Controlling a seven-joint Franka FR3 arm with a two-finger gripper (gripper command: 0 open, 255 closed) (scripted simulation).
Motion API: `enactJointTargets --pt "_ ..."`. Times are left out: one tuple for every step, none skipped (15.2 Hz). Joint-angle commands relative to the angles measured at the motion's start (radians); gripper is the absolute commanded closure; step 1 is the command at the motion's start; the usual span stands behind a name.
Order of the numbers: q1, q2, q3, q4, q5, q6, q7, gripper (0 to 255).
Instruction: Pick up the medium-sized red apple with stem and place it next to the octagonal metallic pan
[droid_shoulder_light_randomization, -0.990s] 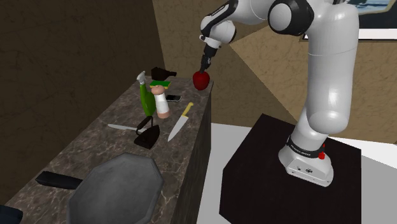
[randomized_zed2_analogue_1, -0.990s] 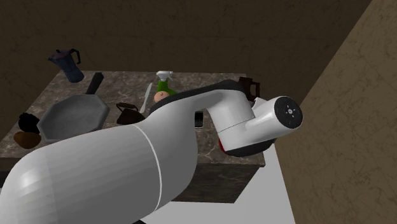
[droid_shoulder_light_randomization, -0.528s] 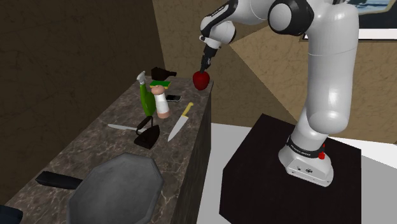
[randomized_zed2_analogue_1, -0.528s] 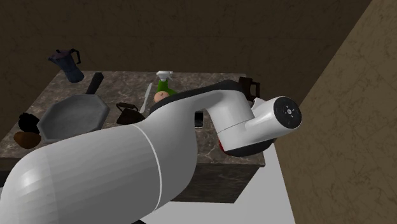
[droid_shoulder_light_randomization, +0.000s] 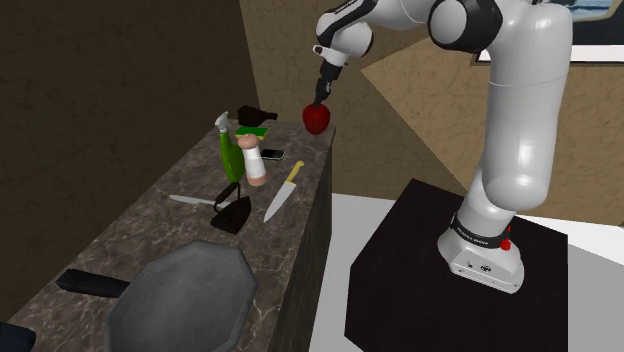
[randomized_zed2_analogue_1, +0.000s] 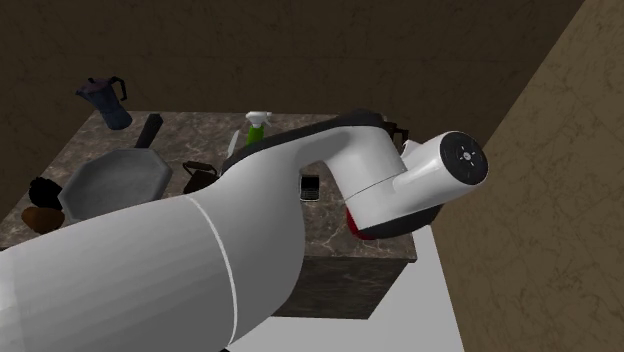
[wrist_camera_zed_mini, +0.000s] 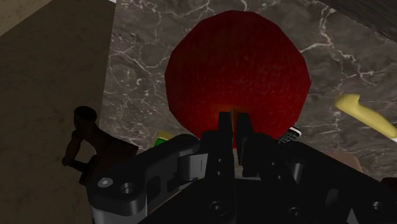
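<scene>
The apple (droid_shoulder_light_randomization: 317, 119) is round and deep red, with a yellowish patch near its top (plain in the wrist view (wrist_camera_zed_mini: 238, 70)). It hangs upright at the far corner of the counter (droid_shoulder_light_randomization: 150, 232), the gripper (wrist_camera_zed_mini: 233, 121) pinching its thin stem. Whether it clears the stone cannot be told.

The pan (droid_shoulder_light_randomization: 185, 295) is octagonal, dull grey and shallow. It lies flat at the counter's near end, well apart from the apple. Its black handle (droid_shoulder_light_randomization: 90, 283) points toward the shoulder view's left; in the second exterior view the pan (randomized_zed2_analogue_1: 115, 185) lies at the left.
</scene>
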Motion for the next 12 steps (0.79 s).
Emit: enactJointTargets --pt "0.001 -0.008 -0.004 0.016 -0.013 -0.02 0.015 255" --pt "0.002 -0.013 -0.006 0.023 -0.019 -0.03 0.022 255" --pt "0.003 -0.017 -0.007 0.03 -0.025 -0.04 0.029 255" --pt "0.003 -0.022 -0.009 0.038 -0.03 -0.049 0.035 255" --pt "0.004 -0.026 -0.01 0.046 -0.036 -0.059 0.042 255" --pt "0.004 -0.03 -0.012 0.054 -0.041 -0.069 0.049 255" --pt "0.004 -0.033 -0.013 0.062 -0.046 -0.08 0.055 255" --pt "0.005 -0.037 -0.015 0.071 -0.051 -0.09 0.061 255" --pt "0.005 -0.04 -0.016 0.08 -0.056 -0.1 0.068 255" --pt "0.005 -0.043 -0.017 0.089 -0.061 -0.111 0.074 255" --pt "0.005 -0.046 -0.019 0.099 -0.065 -0.122 0.08 255" --pt "0.005 -0.048 -0.02 0.108 -0.069 -0.132 0.086 255"
